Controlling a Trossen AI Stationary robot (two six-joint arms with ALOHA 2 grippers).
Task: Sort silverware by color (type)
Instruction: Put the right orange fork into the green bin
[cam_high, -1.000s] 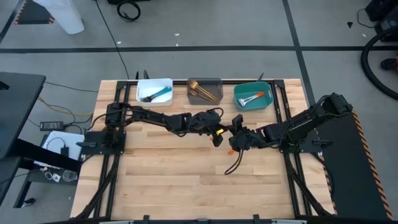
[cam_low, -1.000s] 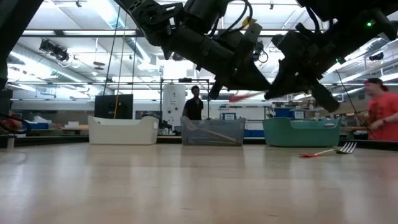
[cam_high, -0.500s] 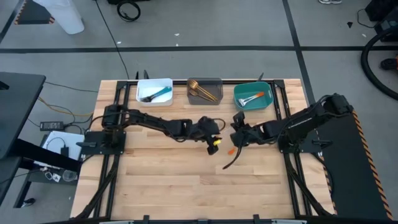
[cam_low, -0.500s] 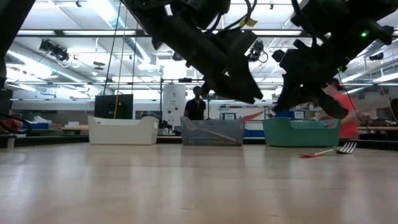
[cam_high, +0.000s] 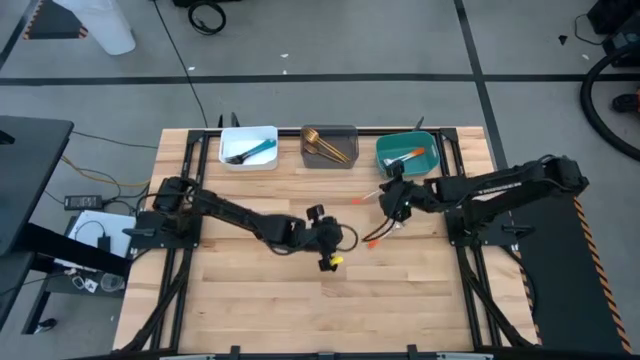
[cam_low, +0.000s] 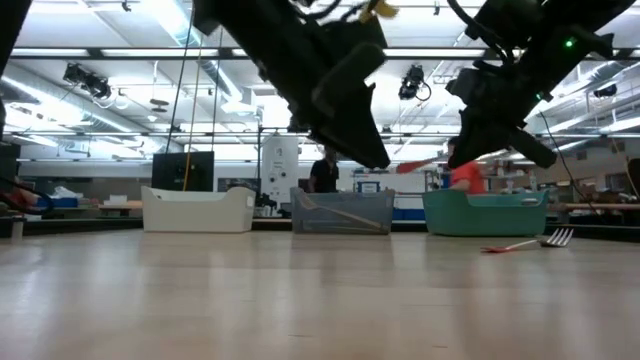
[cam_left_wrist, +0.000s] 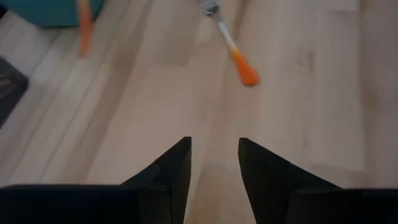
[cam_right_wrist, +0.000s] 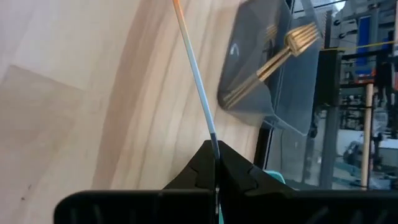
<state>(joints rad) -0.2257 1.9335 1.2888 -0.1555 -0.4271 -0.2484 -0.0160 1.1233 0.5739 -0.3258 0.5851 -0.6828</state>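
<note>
My right gripper (cam_high: 386, 200) hovers just in front of the teal bin (cam_high: 381, 150), shut on an orange-handled utensil (cam_right_wrist: 198, 81). The utensil's orange handle (cam_high: 362, 200) sticks out toward the table's left. My left gripper (cam_left_wrist: 214, 146) hangs open and empty over the middle of the table (cam_high: 338, 240). It faces a second orange-handled fork (cam_left_wrist: 233, 43), which lies flat on the wood (cam_high: 378, 236). Blue-handled silverware lies in the white bin (cam_high: 226, 135), gold pieces in the grey bin (cam_high: 352, 132), and orange-handled ones in the teal bin. My right gripper pinches the utensil's thin metal end (cam_right_wrist: 213, 142) between its two fingers. The shaft runs straight out ahead of the fingers, in line with them, to the orange handle (cam_low: 420, 165). The utensil is lifted clear of the table and lies nearly level.
The three bins stand in a row along the table's far edge. The loose fork (cam_low: 525, 243) lies between the two grippers, right of centre. Bare wood stretches over the near half (cam_high: 300, 310). A person in red (cam_low: 465, 178) moves in the room beyond.
The two grippers met at the table's middle with the orange-handled utensil between them. My left gripper has let go and drawn back toward the near edge. My right gripper has carried the utensil toward the far edge and the teal bin, clear of the table.
</note>
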